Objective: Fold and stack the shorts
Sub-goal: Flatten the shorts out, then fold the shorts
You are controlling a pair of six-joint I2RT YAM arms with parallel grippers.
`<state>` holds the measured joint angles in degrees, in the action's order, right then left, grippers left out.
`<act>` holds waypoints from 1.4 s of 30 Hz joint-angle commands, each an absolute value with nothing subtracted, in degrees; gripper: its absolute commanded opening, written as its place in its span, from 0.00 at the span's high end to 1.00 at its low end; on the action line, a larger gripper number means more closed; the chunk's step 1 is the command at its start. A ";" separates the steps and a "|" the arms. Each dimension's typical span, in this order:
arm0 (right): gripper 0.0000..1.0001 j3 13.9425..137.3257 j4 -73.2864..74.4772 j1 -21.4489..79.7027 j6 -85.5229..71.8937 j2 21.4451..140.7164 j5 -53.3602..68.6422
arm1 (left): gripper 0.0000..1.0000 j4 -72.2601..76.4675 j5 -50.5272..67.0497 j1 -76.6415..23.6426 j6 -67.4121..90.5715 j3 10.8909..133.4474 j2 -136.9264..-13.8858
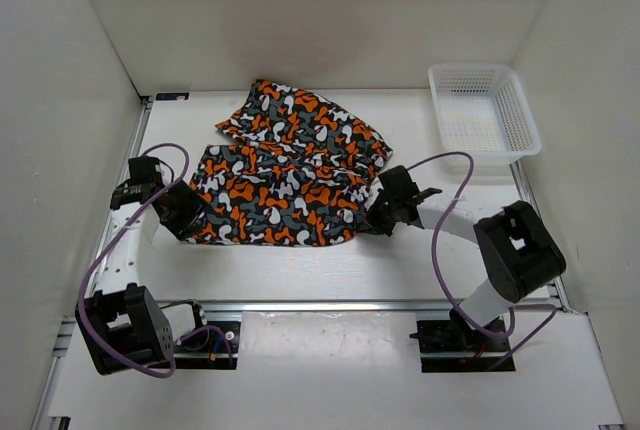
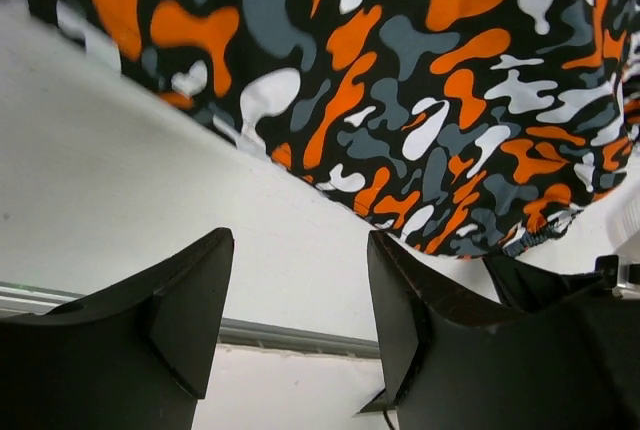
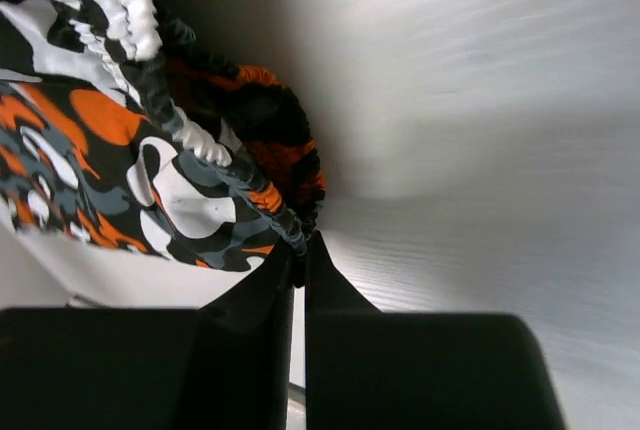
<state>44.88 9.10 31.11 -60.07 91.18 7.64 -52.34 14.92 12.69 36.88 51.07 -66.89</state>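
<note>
The shorts (image 1: 290, 165), in an orange, white, grey and black camouflage print, lie spread on the white table at its middle and back. My left gripper (image 1: 192, 218) is open at their near left corner; in the left wrist view the cloth (image 2: 420, 80) lies just beyond its empty fingertips (image 2: 400, 280). My right gripper (image 1: 375, 218) is shut on the elastic waistband edge (image 3: 262, 195) at the shorts' right side, and the cloth bunches up above its closed fingers (image 3: 275, 290).
A white mesh basket (image 1: 485, 110) stands at the back right corner. White walls enclose the table on three sides. A metal rail (image 1: 380, 305) runs along the near edge by the arm bases. Purple cables loop off both arms.
</note>
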 commanded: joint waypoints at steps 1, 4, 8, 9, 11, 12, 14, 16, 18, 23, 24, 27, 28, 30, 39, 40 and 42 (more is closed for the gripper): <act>1.00 44.39 16.25 28.22 -57.14 83.86 -0.69 | 0.33 -52.29 20.11 13.10 32.36 53.35 -68.28; 1.00 41.67 21.96 25.14 -53.97 77.01 -5.26 | 0.33 -52.82 24.77 13.10 27.08 54.14 -73.73; 1.00 38.85 24.26 21.27 -51.33 71.81 -5.80 | 0.38 -51.69 26.46 12.04 27.07 50.89 -75.94; 1.00 38.33 24.78 20.75 -50.81 71.81 -5.80 | 0.38 -51.68 24.98 12.04 29.25 49.67 -75.94; 1.00 38.32 24.79 20.74 -50.80 71.81 -5.80 | 0.39 -51.68 21.37 12.04 31.63 49.04 -75.23; 1.00 37.80 24.79 20.74 -50.80 71.81 -5.80 | 0.41 -51.68 20.57 11.52 32.86 48.35 -74.45; 1.00 37.79 24.79 20.74 -51.32 72.42 -5.10 | 0.42 -51.68 19.17 10.38 36.11 47.37 -73.92; 1.00 38.32 24.08 20.74 -51.33 73.03 -3.71 | 0.42 -51.68 18.63 8.01 38.31 45.97 -73.92; 1.00 39.63 23.55 20.74 -51.33 73.56 -2.64 | 0.42 -51.68 17.23 6.34 39.37 45.18 -73.30; 1.00 42.62 23.03 20.74 -51.33 76.11 -2.64 | 0.46 -48.62 14.77 3.26 45.07 43.86 -76.62; 1.00 42.63 23.03 20.74 -51.33 76.11 -2.64 | 0.48 -48.60 14.77 3.25 45.09 44.99 -78.38; 1.00 43.24 23.82 20.74 -51.33 76.11 -2.11 | 0.51 -48.08 14.16 2.73 44.39 51.56 -85.75; 1.00 43.24 24.43 20.74 -51.33 75.42 -2.11 | 0.51 -48.08 13.11 2.72 44.38 53.16 -87.43; 1.00 41.75 24.43 20.74 -51.33 73.75 -1.58 | 0.53 -48.08 13.35 2.72 42.20 57.28 -92.43; 1.00 39.81 27.59 25.58 -51.86 70.23 -1.23 | 0.59 -48.08 9.24 2.72 41.66 67.31 -108.25; 1.00 40.34 28.12 26.27 -51.86 70.22 -1.75 | 0.61 -48.08 9.23 2.72 41.66 68.46 -109.59; 1.00 40.95 28.92 27.07 -51.86 69.52 -3.25 | 0.61 -48.69 8.62 2.12 41.04 72.22 -113.09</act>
